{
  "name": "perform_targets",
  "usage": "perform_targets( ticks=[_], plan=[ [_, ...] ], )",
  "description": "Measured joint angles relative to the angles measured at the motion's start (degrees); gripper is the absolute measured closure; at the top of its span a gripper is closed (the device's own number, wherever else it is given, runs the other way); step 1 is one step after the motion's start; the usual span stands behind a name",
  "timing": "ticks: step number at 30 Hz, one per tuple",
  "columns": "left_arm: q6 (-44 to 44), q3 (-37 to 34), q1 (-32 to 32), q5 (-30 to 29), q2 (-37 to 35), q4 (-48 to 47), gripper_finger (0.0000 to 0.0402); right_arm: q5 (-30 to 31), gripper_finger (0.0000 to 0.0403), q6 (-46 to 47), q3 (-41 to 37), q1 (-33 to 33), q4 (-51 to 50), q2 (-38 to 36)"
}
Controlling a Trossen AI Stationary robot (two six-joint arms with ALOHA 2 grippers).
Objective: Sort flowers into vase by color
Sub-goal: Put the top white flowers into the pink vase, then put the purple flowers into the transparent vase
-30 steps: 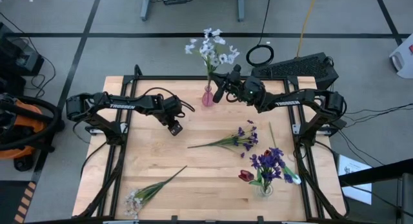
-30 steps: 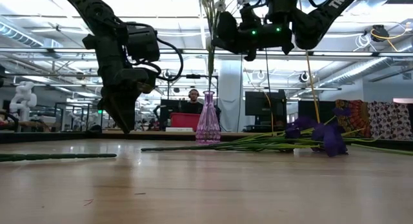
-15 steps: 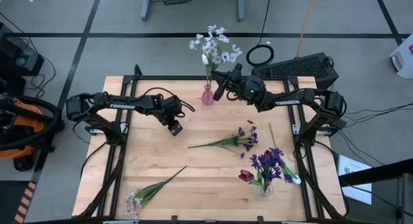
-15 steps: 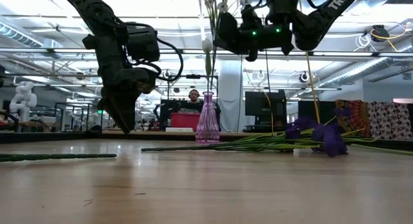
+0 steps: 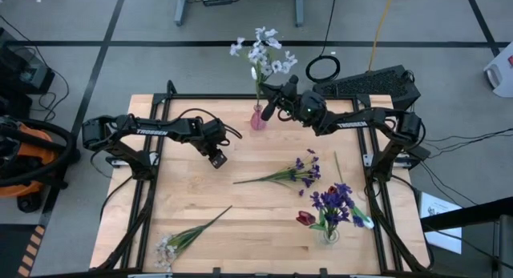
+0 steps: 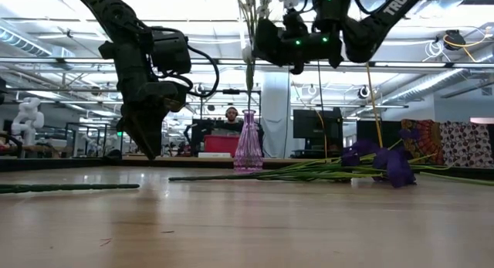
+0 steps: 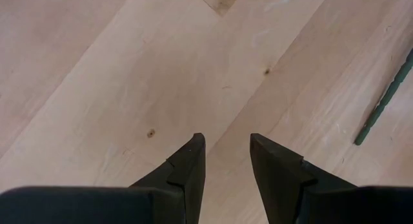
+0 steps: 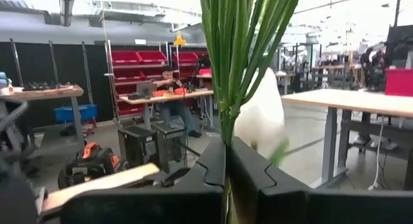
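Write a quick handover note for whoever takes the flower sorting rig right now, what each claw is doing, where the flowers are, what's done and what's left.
Right claw: shut on the white flower bunch, holding it upright above the pink vase at the table's far edge; stems not yet seated.
Left claw: open, empty, hovering over bare wood left of centre.
Done: purple flowers stand in the clear vase near the front right, with a dark red tulip beside them.
Left: lower and release the white bunch; one purple stem lies mid-table; a spray of tiny white blossoms lies front left.
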Motion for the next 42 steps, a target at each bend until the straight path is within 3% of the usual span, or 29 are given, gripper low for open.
perform_targets(
  ticks=[23, 42],
  plan=[
    [-1.2, 0.0, -0.1, 0.3, 0.0, 0.0, 0.0274, 0.1, 0.0397, 1.3, 2.5, 0.0, -13.0, 1.0],
    [-1.5, 0.0, -0.1, 0.4, 0.0, 0.0, 0.0274, 0.1, 0.0267, 0.9, 2.5, 0.9, -29.0, 0.7]
  ],
)
